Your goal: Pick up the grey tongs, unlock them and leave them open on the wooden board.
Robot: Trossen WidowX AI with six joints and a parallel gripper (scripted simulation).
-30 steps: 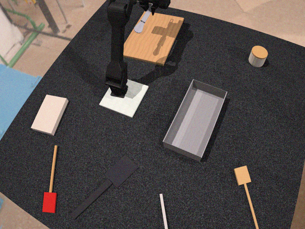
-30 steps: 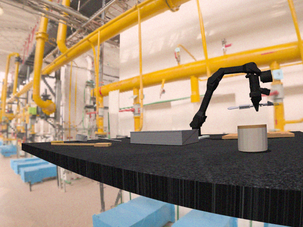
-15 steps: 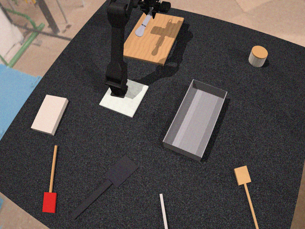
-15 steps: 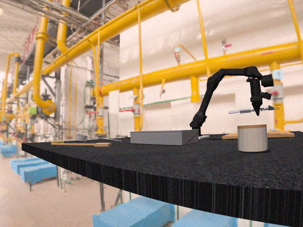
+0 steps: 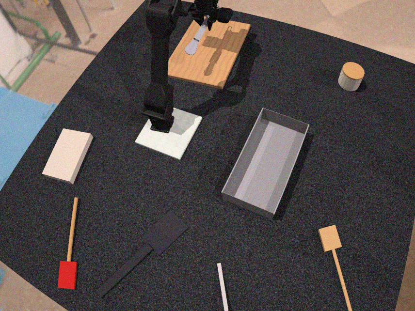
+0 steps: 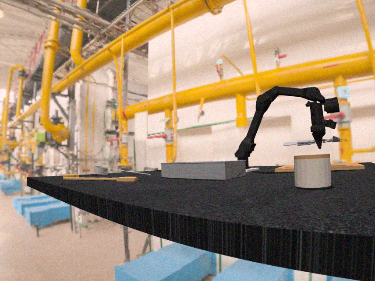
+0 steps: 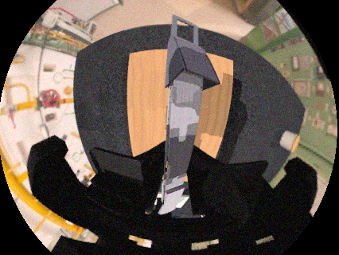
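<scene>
At nine o'clock on the black table top (image 5: 301, 83): pale block (image 5: 67, 154), lying flat; below it, toward seven, red-headed spatula (image 5: 68, 264) with wooden handle; at six, dark spatula (image 5: 147, 247) and thin white stick (image 5: 222, 284); all well apart from the work. Just left of centre, white base plate (image 5: 167, 144) under the black arm (image 5: 159, 67), leaning toward twelve. At twelve, wooden board (image 5: 200, 63), crossed by the arm's shadow; above it, clear of the wood, grey tongs (image 5: 196, 41) held roughly level, blades together as far as can be told, pinched by the gripper (image 6: 318, 144) clamped on their shank near the hinge end. Right of centre, roasting tin (image 5: 264, 160), nothing across it. At two, lidded canister (image 5: 350, 76), partly hiding the board in the exterior view; at five, tan paddle (image 5: 330, 238) on a long handle.
</scene>
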